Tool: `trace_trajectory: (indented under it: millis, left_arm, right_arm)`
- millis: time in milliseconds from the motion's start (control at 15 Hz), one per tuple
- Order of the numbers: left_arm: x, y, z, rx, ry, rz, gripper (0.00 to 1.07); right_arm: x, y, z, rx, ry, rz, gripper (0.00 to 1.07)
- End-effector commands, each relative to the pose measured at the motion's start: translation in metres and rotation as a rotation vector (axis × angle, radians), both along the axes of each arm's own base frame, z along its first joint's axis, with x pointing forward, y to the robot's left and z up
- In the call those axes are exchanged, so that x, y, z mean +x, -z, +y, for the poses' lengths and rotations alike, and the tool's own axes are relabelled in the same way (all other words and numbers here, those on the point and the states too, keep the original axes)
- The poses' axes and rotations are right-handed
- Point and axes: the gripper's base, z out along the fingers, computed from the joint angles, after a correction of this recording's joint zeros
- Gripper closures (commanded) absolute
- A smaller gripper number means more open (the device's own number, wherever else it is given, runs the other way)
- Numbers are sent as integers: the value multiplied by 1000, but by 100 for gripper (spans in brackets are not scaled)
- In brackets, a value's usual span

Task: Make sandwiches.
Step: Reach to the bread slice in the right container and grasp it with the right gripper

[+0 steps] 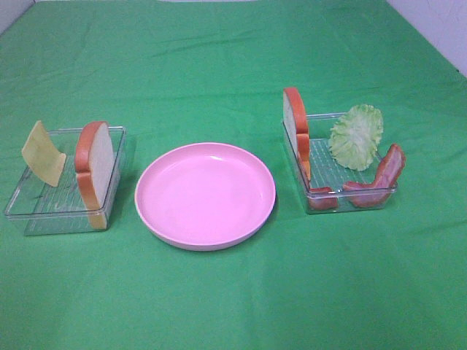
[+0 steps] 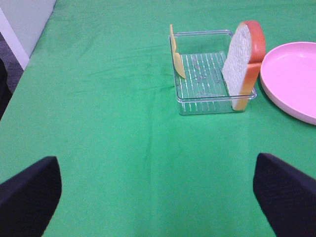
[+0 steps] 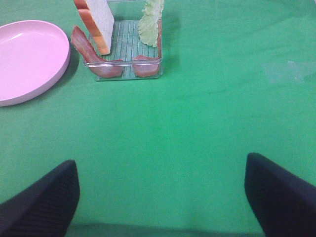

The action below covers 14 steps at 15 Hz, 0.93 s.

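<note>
Covering the whole tabletop, a green cloth [image 1: 219, 306] lies smooth with only faint creases, and a pale wall [image 1: 441, 33] shows past its far right corner. A round pink plate [image 1: 205, 195] sits at the middle of the tabletop. Toward the left edge stands the left tray [image 1: 44, 213], clear plastic. A yellow cheese square [image 1: 44, 153] leans tilted on its outer wall, and the left bread slice [image 1: 95, 171] stands on edge along the wall nearest the plate. Toward the right edge stands the right tray [image 1: 350, 206]. The right bread slice [image 1: 295, 127] is upright against its plate-side wall, a pale green lettuce leaf [image 1: 356, 136] stands at its far side, and the reddish bacon strips [image 1: 383, 175] curl along its near wall. The left gripper [image 2: 157, 170] hangs over bare cloth on the near side of the left tray, well apart from it. Its dark fingers [image 2: 29, 192] are spread wide with nothing between them. The right gripper [image 3: 160, 168] is held the same way on the near side of the right tray, its fingers [image 3: 281, 192] parted over bare cloth.
</note>
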Motion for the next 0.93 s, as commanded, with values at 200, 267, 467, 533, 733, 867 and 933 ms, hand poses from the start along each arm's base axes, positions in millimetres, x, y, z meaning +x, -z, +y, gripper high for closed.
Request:
trace_trajectory:
  millis: [200, 267, 467, 533, 733, 867, 933]
  left_arm:
    - [-1, -1, 0, -9, 1, -23, 4]
    - [-1, -1, 0, -9, 1, -23, 4]
    - [-1, -1, 0, -9, 1, -23, 4]
    - [-1, -1, 0, -9, 1, -23, 4]
    - [-1, -1, 0, -9, 1, -23, 4]
    - [-1, -1, 0, -9, 1, -23, 4]
    - [-1, -1, 0, -9, 1, -23, 4]
  right_arm:
    - [-3, 1, 0, 6, 5, -21, 20]
    - [-3, 1, 0, 6, 5, -21, 20]
    - [-3, 1, 0, 6, 5, -21, 20]
    - [-3, 1, 0, 6, 5, -21, 20]
    - [-3, 1, 0, 5, 6, -21, 20]
    - [-3, 0, 0, 5, 6, -22, 20]
    - [-2, -3, 0, 12, 11, -28, 22]
